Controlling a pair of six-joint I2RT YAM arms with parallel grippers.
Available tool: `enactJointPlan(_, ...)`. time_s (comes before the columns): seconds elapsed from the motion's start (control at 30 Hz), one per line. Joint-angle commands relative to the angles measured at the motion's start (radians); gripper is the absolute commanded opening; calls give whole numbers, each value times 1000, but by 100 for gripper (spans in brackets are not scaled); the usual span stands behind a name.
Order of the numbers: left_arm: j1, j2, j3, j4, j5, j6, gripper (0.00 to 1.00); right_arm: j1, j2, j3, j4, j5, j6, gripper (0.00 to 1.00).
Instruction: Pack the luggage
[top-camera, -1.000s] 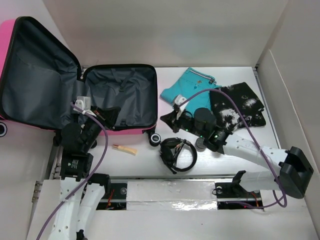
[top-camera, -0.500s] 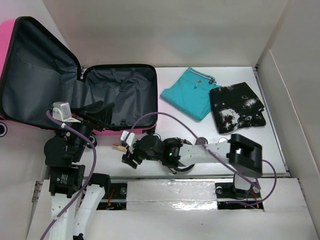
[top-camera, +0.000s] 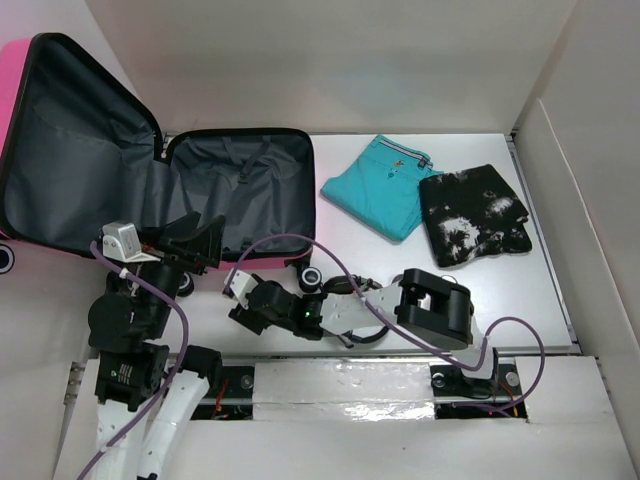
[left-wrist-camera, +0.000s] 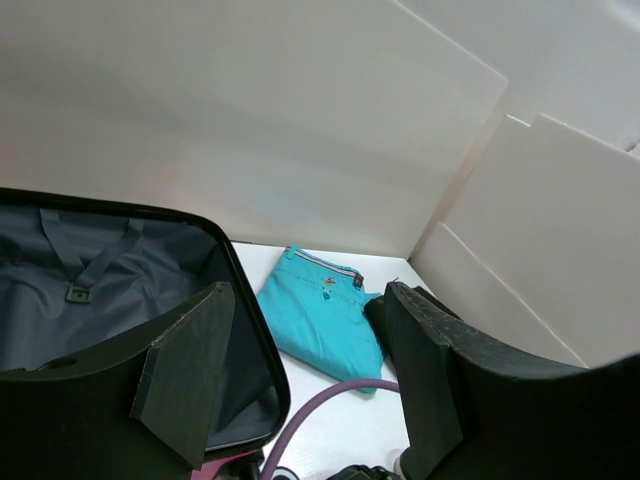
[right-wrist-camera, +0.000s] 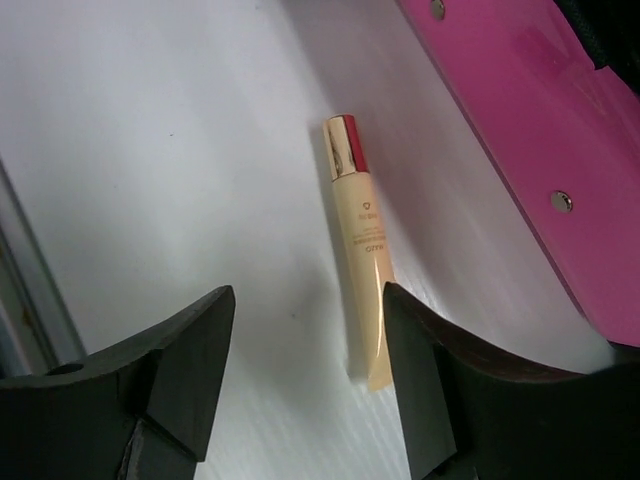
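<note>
- The luggage (top-camera: 240, 190) lies open at the far left corner of the table (top-camera: 540, 290), grey lining showing.
- Our right gripper (right-wrist-camera: 308, 292) hovers over a gold tube (right-wrist-camera: 362, 260) just beside the luggage's near edge, jaws apart and empty.
- We judge the pick is in hand: set the jaws across the tube's body, go low and close gently, since it looks slick and may roll.
- Our left gripper (left-wrist-camera: 310, 300), jaws apart and empty, hangs over the luggage's near edge and should keep clear of the drop.
</note>
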Motion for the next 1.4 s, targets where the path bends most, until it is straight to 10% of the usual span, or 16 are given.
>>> enactJointPlan(0.0,-19,-2,-10,41,-30,25,59,-29,16,57,16,49,-5,60)
enactJointPlan(0.57,-19,20,-54,60,-20,33,59,-81,134,104,55,-110,2,54)
enactJointPlan(0.77,-19,22,-56,64,-16,34,59,-81,137,69,87,-125,45,30)
enactJointPlan(1.37,-19,14,-60,50,-36,33,59,-95,-308,-17,72,-64,-79,27)
